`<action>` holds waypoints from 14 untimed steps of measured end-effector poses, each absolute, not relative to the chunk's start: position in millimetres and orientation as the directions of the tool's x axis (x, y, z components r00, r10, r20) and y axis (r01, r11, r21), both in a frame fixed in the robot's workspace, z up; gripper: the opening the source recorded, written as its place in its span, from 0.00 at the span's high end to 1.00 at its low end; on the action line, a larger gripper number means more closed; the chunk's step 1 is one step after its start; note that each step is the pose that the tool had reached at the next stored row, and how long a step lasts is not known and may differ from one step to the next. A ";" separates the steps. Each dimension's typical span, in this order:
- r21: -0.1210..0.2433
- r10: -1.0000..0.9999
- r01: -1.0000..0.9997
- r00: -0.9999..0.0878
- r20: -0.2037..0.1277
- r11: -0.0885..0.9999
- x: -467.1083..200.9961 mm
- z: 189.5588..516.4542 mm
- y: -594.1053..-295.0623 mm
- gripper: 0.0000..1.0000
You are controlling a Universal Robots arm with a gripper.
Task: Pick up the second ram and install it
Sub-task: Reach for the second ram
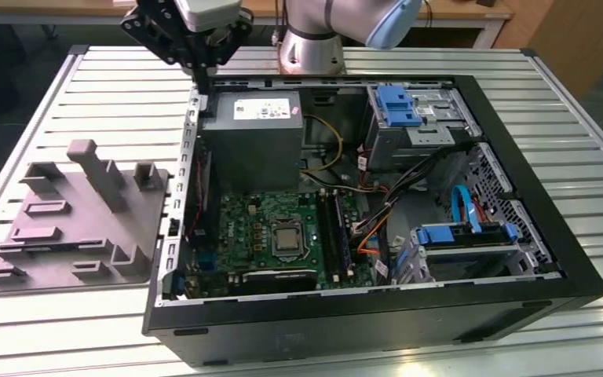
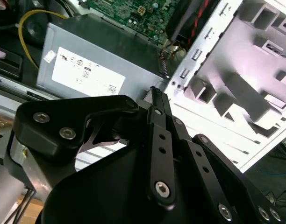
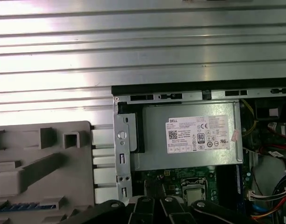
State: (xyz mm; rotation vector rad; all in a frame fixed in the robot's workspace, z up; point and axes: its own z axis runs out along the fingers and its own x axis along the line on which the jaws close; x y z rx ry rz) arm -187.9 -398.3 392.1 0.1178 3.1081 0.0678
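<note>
While the second ram (image 3: 26,205) waits in the grey tray (image 1: 66,255) at the exterior view's left, the gripper (image 1: 206,77) hangs upper left, fingers closed on nothing.

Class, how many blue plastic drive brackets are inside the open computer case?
2. One blue bracket tops the upper drive bay; the other sits on the drive cage at the exterior view's lower right. More may be hidden.

Open PC case (image 1: 385,322) lay on slatted metal table (image 1: 29,330), grey tray (image 1: 60,251) beside it, grey power supply (image 1: 251,149) inside.
</note>
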 end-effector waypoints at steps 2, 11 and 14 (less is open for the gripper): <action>0.045 0.076 0.075 -0.997 -0.029 0.996 -194.3 392.0 -398.2 0.90; 0.045 0.076 0.075 -0.997 -0.029 0.996 -223.5 391.2 -397.5 0.90; 0.045 0.076 0.075 -0.997 -0.029 0.996 -233.5 390.8 -397.3 0.90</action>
